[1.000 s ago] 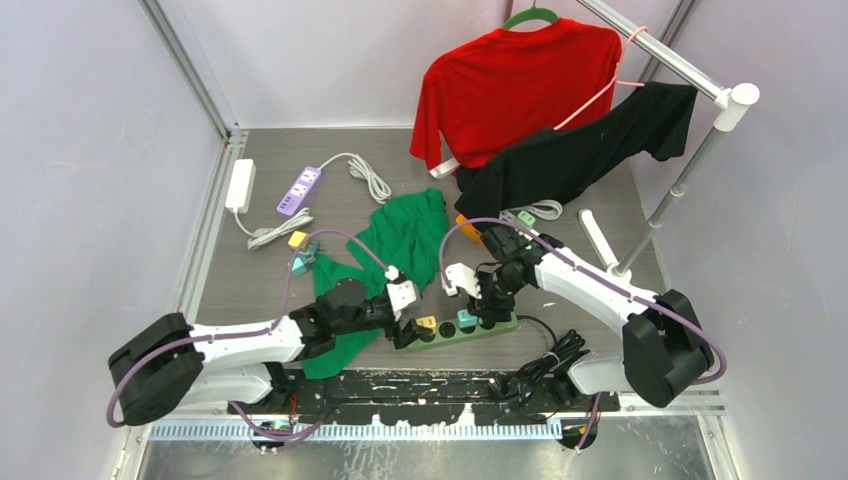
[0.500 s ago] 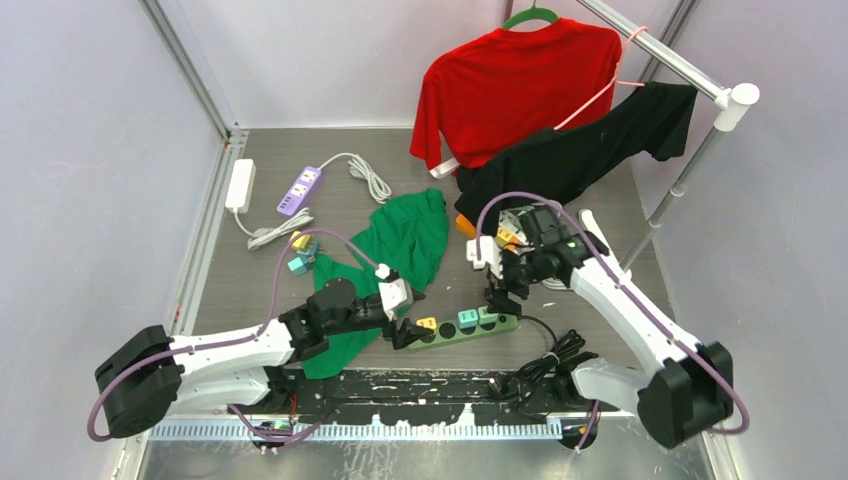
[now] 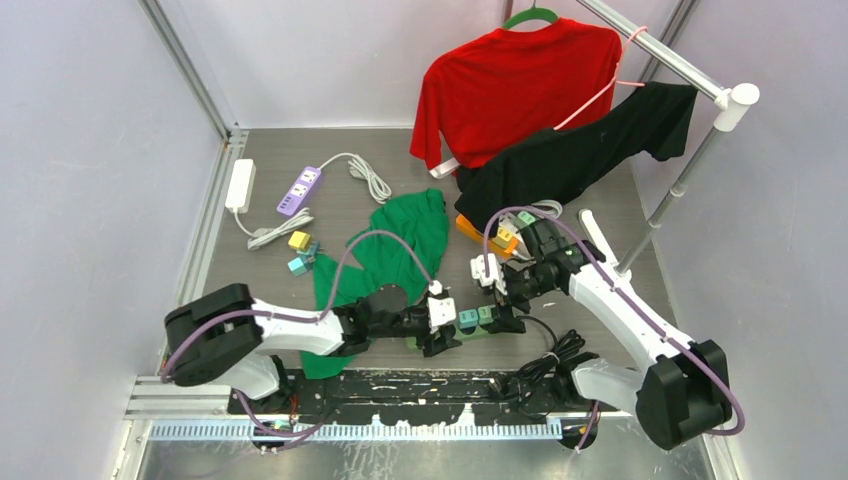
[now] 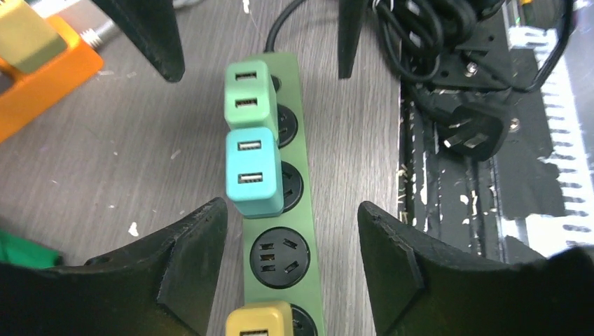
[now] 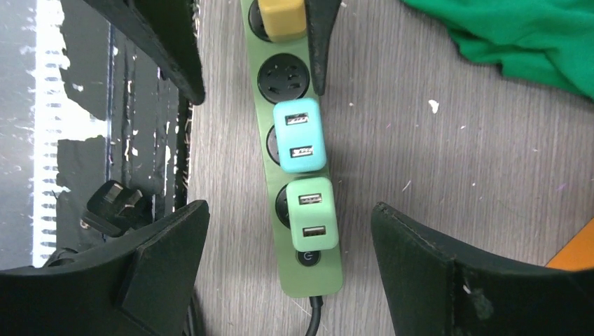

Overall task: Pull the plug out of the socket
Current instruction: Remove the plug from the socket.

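Two arms converge on a green strip (image 5: 319, 276) lying near the front edge of the grey worktop (image 3: 390, 150), beside a black cable bundle (image 3: 555, 355). The left end effector (image 4: 291, 210) hangs low over the strip with its fingers spread wide, one on each side, gripping nothing. Its wrist view shows an empty socket (image 4: 280, 255) between the tips, a yellow plug (image 4: 259, 320) at the bottom edge and a teal plug (image 4: 252, 171) just beyond. The right end effector (image 5: 288, 210) faces it from the strip's cord end. It is likewise wide open and holds nothing, its fingers straddling the green plug (image 5: 312, 213) without touching it. All three plugs sit seated in the strip: green nearest the power button (image 5: 308, 257), teal right beside it, then the empty socket, then yellow. From above, the two end effectors hide most of the strip, and only the teal and green plugs show between them. A green shirt (image 3: 405, 240) lies crumpled on the worktop behind the left arm. A red shirt (image 3: 510, 80) and a black shirt (image 3: 580, 150) hang from the rack (image 3: 690, 170) at the back right. A purple strip (image 3: 300, 190) and a white adapter (image 3: 240, 185) lie at the far left, well apart from the arms.
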`<state>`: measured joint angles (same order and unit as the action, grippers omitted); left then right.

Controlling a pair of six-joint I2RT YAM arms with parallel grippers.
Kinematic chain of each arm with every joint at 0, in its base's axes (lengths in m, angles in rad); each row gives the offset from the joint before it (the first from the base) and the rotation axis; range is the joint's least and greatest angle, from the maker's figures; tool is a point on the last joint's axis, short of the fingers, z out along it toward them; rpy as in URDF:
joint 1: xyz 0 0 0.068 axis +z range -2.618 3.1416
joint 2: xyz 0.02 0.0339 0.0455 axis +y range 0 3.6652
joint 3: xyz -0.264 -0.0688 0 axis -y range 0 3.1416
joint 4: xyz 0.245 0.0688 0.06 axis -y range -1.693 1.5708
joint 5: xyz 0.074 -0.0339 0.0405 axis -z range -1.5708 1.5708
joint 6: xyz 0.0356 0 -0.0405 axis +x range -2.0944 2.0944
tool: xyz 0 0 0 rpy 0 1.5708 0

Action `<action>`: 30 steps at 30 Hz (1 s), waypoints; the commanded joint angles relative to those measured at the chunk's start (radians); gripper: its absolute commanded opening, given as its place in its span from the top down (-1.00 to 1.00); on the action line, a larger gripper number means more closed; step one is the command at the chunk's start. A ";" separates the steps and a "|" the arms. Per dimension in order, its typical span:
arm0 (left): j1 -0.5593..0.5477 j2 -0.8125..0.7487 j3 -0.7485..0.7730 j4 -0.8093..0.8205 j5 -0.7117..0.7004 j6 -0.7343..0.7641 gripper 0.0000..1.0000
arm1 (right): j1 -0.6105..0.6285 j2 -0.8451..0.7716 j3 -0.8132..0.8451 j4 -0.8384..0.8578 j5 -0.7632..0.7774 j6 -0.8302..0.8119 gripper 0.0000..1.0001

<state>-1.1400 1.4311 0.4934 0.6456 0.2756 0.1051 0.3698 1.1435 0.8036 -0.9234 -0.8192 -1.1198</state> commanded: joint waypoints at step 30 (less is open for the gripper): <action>-0.009 0.268 0.104 0.200 -0.058 0.035 1.00 | 0.055 0.138 0.028 0.003 -0.015 -0.124 0.77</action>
<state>-1.1500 1.6779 0.5808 0.8200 0.2016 0.1093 0.4168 1.2709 0.7708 -0.8570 -0.7349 -1.2285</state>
